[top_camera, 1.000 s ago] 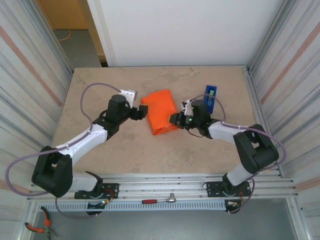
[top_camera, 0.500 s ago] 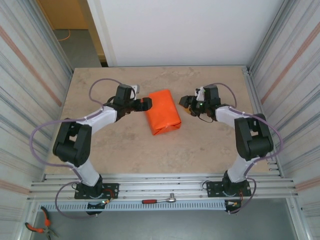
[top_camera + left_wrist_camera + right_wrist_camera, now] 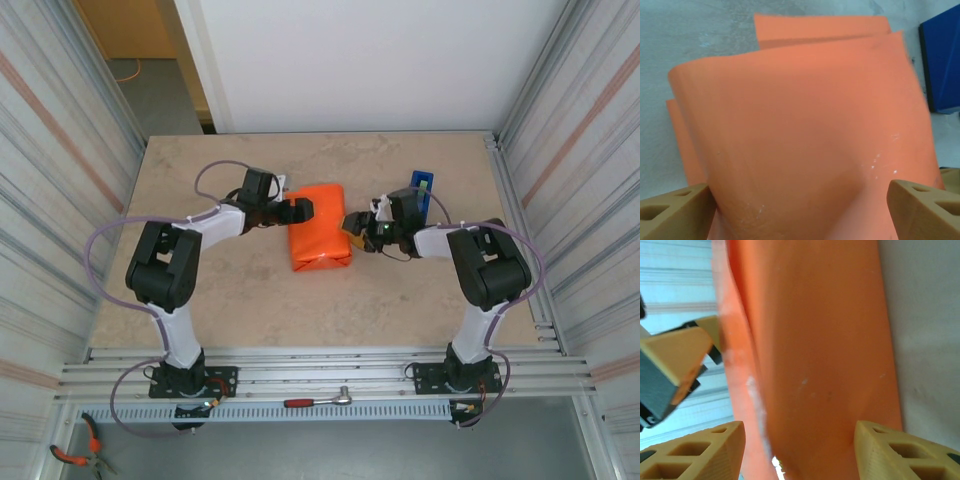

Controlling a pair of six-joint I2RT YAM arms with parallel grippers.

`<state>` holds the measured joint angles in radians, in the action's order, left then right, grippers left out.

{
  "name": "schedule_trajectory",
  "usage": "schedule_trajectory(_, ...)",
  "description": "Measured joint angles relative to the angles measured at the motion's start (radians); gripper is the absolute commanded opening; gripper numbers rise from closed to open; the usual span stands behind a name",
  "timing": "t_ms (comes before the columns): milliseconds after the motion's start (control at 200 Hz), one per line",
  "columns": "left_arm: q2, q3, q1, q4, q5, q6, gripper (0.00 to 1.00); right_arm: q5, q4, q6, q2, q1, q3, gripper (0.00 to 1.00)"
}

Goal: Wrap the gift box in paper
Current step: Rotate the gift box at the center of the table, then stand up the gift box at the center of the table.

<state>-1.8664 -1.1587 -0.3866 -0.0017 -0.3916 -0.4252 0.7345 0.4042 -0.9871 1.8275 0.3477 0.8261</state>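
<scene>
Gift box in the middle of the table, covered by the paper.
I think wrapping is mostly done; the far end looks loose, so taping is left, I guess; left gripper at its 10 o'clock and right gripper at 3 o'clock both stand wide, with it between the fingers; the box itself is hidden; I cannot tell if they squeeze it.

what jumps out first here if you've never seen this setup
The bright orange paper, folded into a bundle in the middle of the beige table, catches the eye first. The left gripper and the right gripper close in on it from opposite sides, jaws apart. A blue tape dispenser stands just beyond the right gripper.
</scene>
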Motion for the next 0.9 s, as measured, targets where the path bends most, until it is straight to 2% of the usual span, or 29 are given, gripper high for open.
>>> schedule_trajectory(266, 0.097, 0.148, -0.041, 0.057, -0.014, -0.009, 0.90, -0.011, -0.015, -0.020, -0.108, 0.018, -0.106, 0.62)
schedule_trajectory(531, 0.212, 0.153, 0.015, 0.025, 0.110, -0.055, 0.92, -0.099, -0.201, 0.086, -0.218, -0.045, -0.046, 0.65)
schedule_trajectory(641, 0.208, 0.133, 0.032, 0.003, 0.136, -0.090, 0.92, -0.164, -0.283, 0.143, -0.257, -0.067, -0.018, 0.65)
schedule_trajectory(902, 0.106, 0.040, 0.008, -0.037, 0.121, -0.126, 0.93, -0.333, -0.421, 0.256, -0.350, -0.066, -0.010, 0.64)
